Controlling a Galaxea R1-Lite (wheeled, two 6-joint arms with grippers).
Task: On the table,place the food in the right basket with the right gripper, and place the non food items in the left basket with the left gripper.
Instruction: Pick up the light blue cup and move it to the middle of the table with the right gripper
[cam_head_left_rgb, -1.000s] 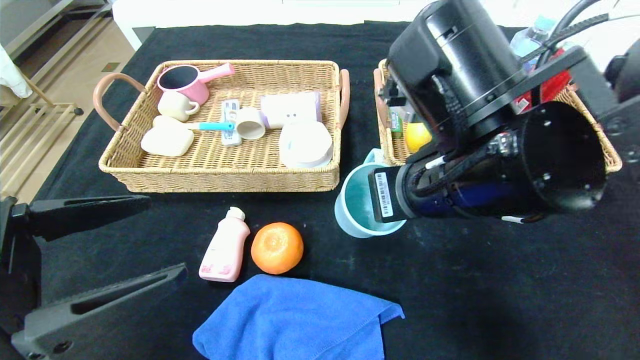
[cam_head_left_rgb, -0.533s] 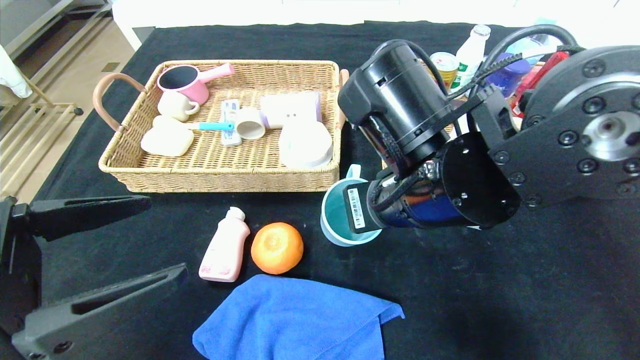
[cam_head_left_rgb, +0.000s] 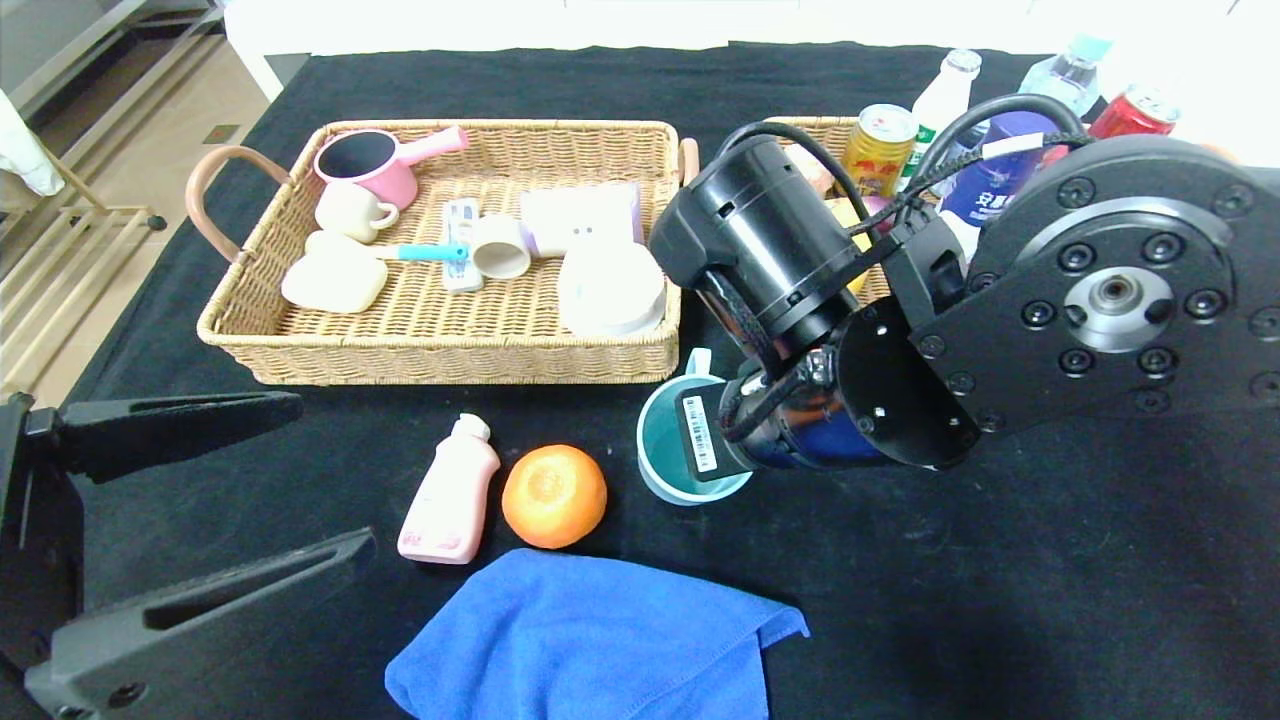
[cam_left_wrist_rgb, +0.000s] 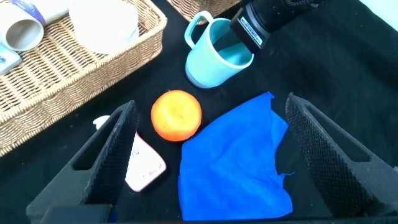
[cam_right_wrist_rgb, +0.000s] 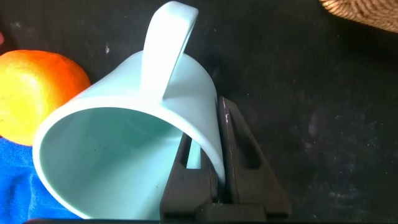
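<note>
My right gripper (cam_right_wrist_rgb: 211, 134) is shut on the rim of the pale teal mug (cam_head_left_rgb: 662, 440), one finger inside and one outside. The mug is tilted low over the black table (cam_head_left_rgb: 1000, 580), right of the orange fruit (cam_head_left_rgb: 553, 496). The pink bottle (cam_head_left_rgb: 450, 492) lies left of the orange and the blue towel (cam_head_left_rgb: 590, 640) lies in front of both. My left gripper (cam_head_left_rgb: 335, 475) is open and empty at the near left; the towel (cam_left_wrist_rgb: 233, 158) and orange (cam_left_wrist_rgb: 176, 116) lie between its fingers in the left wrist view. The white-and-blue bottle (cam_head_left_rgb: 1000, 175) stands in the right basket (cam_head_left_rgb: 815, 125).
The left basket (cam_head_left_rgb: 450, 355) holds the pink saucepan (cam_head_left_rgb: 365, 165), cups and other pale items. A yellow can (cam_head_left_rgb: 878, 140), a white bottle (cam_head_left_rgb: 945, 95), a water bottle (cam_head_left_rgb: 1065, 70) and a red can (cam_head_left_rgb: 1135, 110) stand at the right basket. My right arm (cam_head_left_rgb: 1050, 300) hides most of that basket.
My right arm has swung left and toward me with the mug in its jaws, from beside the right basket to near the orange. The left arm has not moved.
</note>
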